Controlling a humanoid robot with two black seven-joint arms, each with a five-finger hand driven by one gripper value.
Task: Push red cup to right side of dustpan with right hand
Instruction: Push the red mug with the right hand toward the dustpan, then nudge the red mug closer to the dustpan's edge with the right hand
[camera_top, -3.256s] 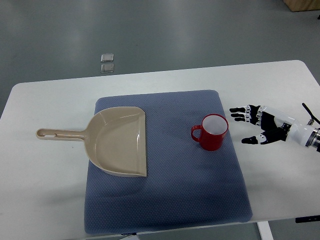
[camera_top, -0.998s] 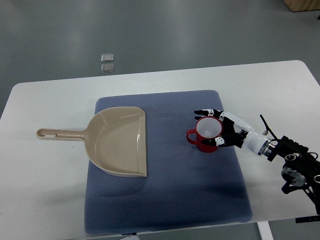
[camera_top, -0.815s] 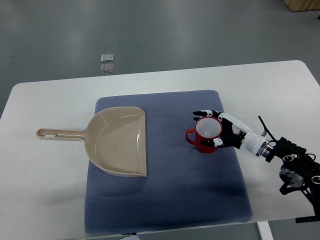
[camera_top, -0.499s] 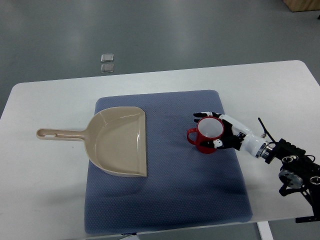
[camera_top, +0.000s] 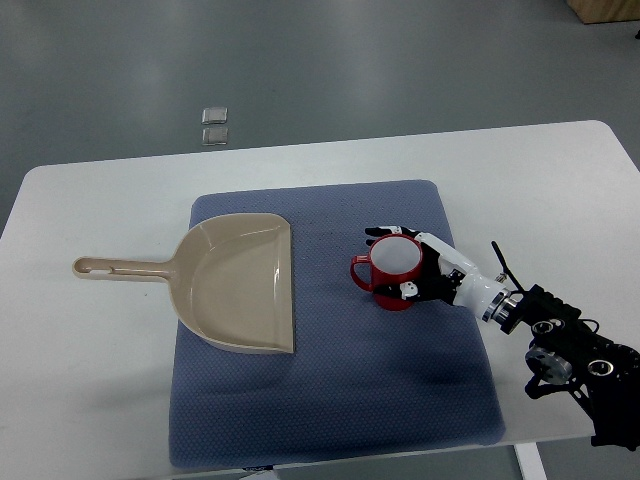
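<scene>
A red cup with a white inside stands upright on the blue mat, its handle pointing left toward the dustpan. The beige dustpan lies on the mat's left part, handle reaching left onto the table. My right hand comes in from the right and cups the cup's right side, fingers spread around its far and near sides and touching it. A gap of mat lies between the cup and the dustpan's open edge. The left arm is out of view.
The white table carries the mat. My right forearm and its black wrist joints lie over the table's lower right. Two small clear squares lie on the floor beyond the table's far edge.
My right hand has moved left with the cup against its palm. The cup has slid left across the mat, closer to the dustpan.
</scene>
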